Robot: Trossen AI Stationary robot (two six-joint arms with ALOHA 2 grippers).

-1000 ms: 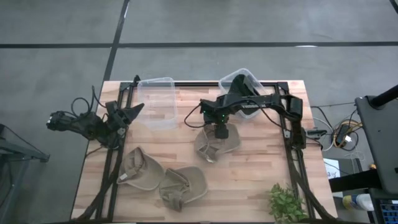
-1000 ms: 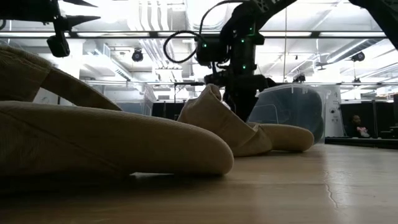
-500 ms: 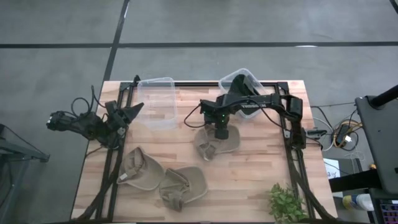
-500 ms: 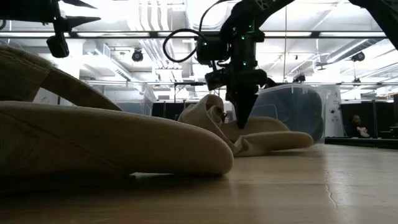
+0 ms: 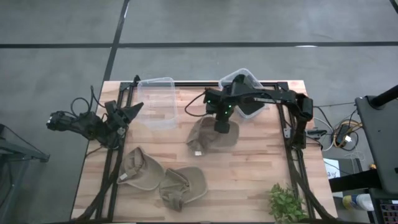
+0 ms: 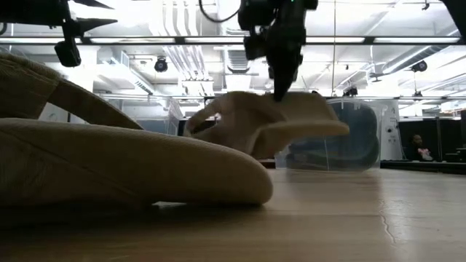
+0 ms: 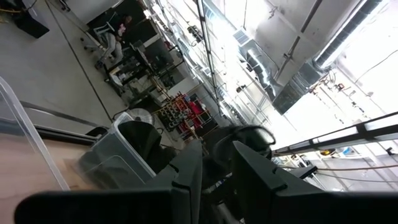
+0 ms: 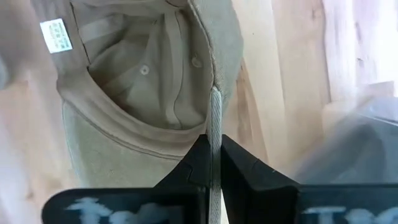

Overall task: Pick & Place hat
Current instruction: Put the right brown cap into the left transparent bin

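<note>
Above wooden table (image 5: 249, 168), right gripper (image 5: 222, 126) pinches a limp tan hat (image 5: 208, 138) aloft, inside showing.

Grey concrete floor (image 5: 62, 37) surrounds the wooden table (image 5: 249, 180); ceiling ducts (image 6: 178, 22) overhead.

Wooden table (image 5: 249, 180) w/ pale planks, seen from above; black frame rails (image 5: 292, 162) are laid along its left & right sides. At approx. 11 o'clock a clear plastic bin (image 5: 156, 101) is set on the top; at 1 o'clock a second clear bin (image 5: 244, 87) is placed, partly hidden by an arm. At 7 o'clock a tan cap (image 5: 138, 169) is laid flat, and just beside it, toward 6 o'clock, another tan cap (image 5: 182, 186) is found, the two touching. At 5 o'clock, near the corner, a small green plant (image 5: 287, 203) is seen. In the low view one cap (image 6: 124, 167) fills the near left.
</note>
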